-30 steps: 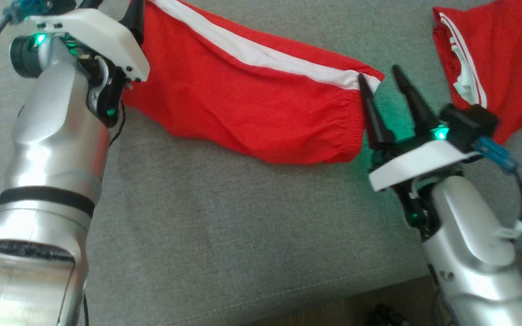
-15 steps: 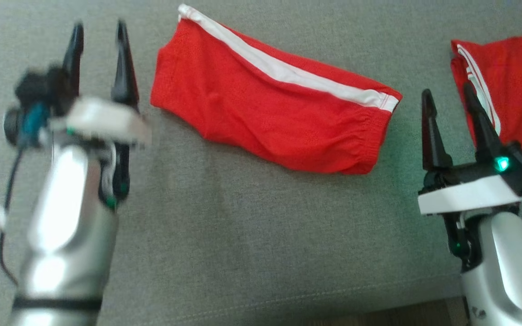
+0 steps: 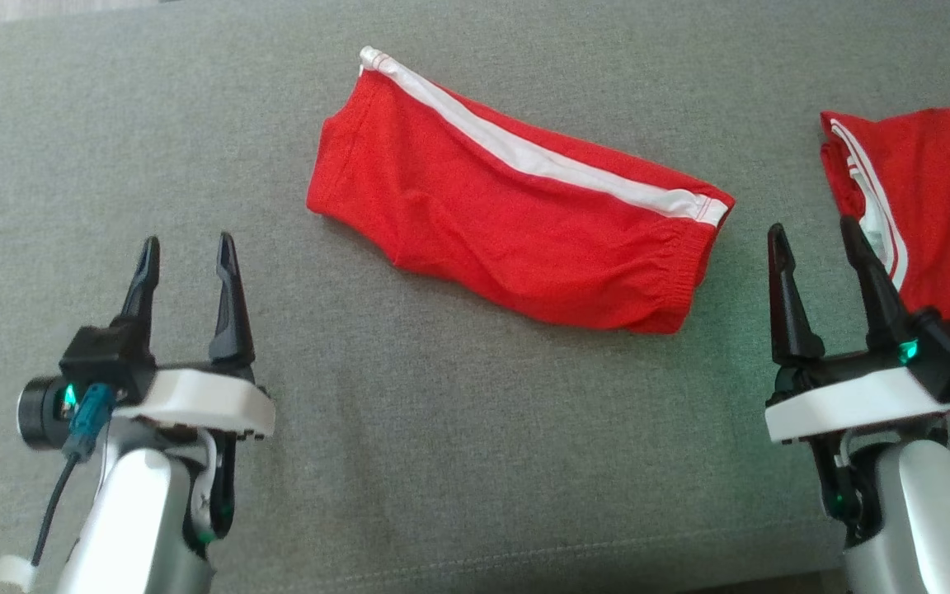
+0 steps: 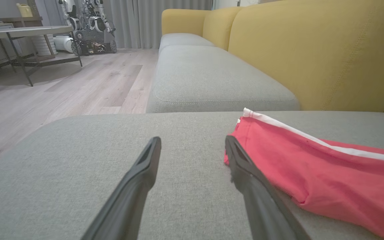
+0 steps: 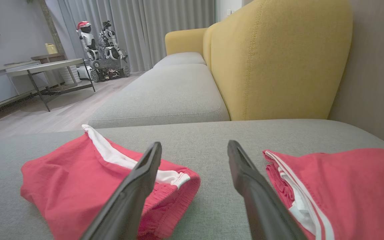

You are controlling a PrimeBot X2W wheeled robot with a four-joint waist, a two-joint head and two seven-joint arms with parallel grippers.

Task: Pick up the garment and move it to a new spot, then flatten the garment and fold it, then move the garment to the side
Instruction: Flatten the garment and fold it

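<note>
Right now the folded red fabric garment w/ a white side stripe (image 3: 516,223) is lying flat on the grey woven-fabric sofa seat (image 3: 442,462). It's sitting approx. centre of the head view, slanting from upper left down to lower right, w/ the elastic hem end pointing toward the robot's right. Nothing is gripping it.

The left gripper (image 3: 187,242), two long dark fingers on a white mount, is hovering at lower left. Its jaws are standing wide apart w/ nothing btwn them, well apart from the garment. In the left wrist view one finger is overlapping the garment's near corner, but that's only the angle, since the head view is showing a clear gap.

The right gripper (image 3: 812,227) is hovering at lower right, jaws likewise spread wide and empty, fingertips near the garment's hem end. A second red fabric piece w/ white stripes (image 3: 937,206) is lying at the right edge. The right gripper's outer finger is overlapping its edge in the head view, and contact can't be told. In the right wrist view bare grey seat is showing btwn the fingers, w/ the garment on one side and the second piece on the other.

Behind are standing a mustard-yellow upholstered sofa back (image 5: 278,60), a pale wood-plank floor (image 4: 78,86), a thin-legged table (image 4: 22,32) and a wheeled robot w/ arms (image 5: 102,50) by grey curtains (image 5: 165,23).
</note>
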